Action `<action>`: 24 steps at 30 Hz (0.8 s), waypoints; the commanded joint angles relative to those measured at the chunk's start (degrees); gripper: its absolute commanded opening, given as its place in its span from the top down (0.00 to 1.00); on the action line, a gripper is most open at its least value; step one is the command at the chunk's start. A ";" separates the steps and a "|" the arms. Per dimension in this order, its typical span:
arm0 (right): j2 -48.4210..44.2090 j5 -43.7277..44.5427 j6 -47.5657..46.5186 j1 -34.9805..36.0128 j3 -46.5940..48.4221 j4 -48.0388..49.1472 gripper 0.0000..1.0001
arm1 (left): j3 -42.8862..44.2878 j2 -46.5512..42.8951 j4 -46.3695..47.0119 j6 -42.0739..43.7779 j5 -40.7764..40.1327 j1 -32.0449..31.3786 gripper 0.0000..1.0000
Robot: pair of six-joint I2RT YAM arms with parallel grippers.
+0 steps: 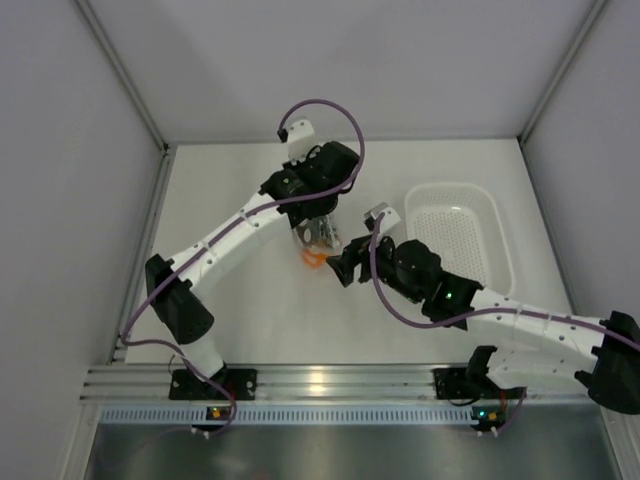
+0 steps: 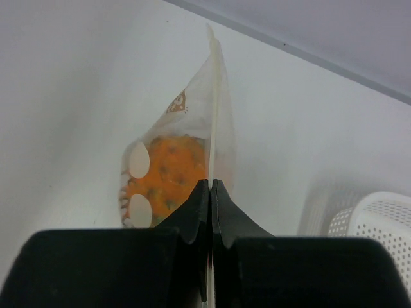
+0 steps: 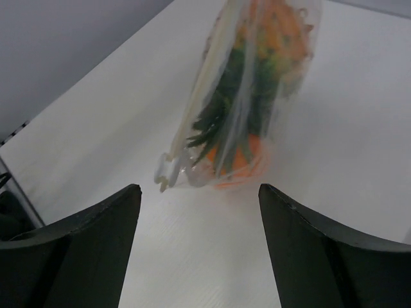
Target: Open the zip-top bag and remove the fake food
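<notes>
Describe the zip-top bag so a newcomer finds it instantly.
On the white table, look left of the white perforated basket. The zip-top bag is pinched in the left gripper, facing the open right gripper: clear crinkly plastic showing orange and green toy food, the only see-through thing there.

zip-top bag (image 3: 250, 96): we are losing its top past the 12 o'clock edge of the right wrist view; from above, the left arm's wrist is covering most of it.
fake food (image 2: 170, 176): we are making out only blurred orange and green through the plastic, and are not managing to count pieces.
left gripper (image 2: 210, 192): its closed fingertips are hiding the bag's lower edge; its body is running off at 6 o'clock.
right gripper (image 3: 199, 190): both spread fingers are running off at 6 o'clock.
basket (image 2: 379, 221): it is blurring and running off at 3 o'clock.
</notes>
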 commanded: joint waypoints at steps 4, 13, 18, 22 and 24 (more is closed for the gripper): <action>4.28 9.57 -4.35 0.92 2.41 10.11 0.32 | -2.86 -5.65 0.74 -6.09 0.55 -0.04 1.00; 6.22 8.69 -5.84 0.65 0.03 17.68 0.51 | -5.94 -9.79 0.65 -7.41 -0.77 -0.04 1.00; 6.83 8.33 -6.19 0.13 -0.67 20.23 0.67 | -7.35 -11.11 0.74 -9.08 -0.42 -0.04 1.00; 6.66 7.98 -6.46 -0.58 -2.25 21.89 0.78 | -7.79 -11.55 0.74 -9.61 -0.42 -0.04 1.00; 6.13 7.46 -6.46 -0.84 -3.83 23.47 0.82 | -8.23 -11.98 0.74 -9.78 -0.59 -0.04 1.00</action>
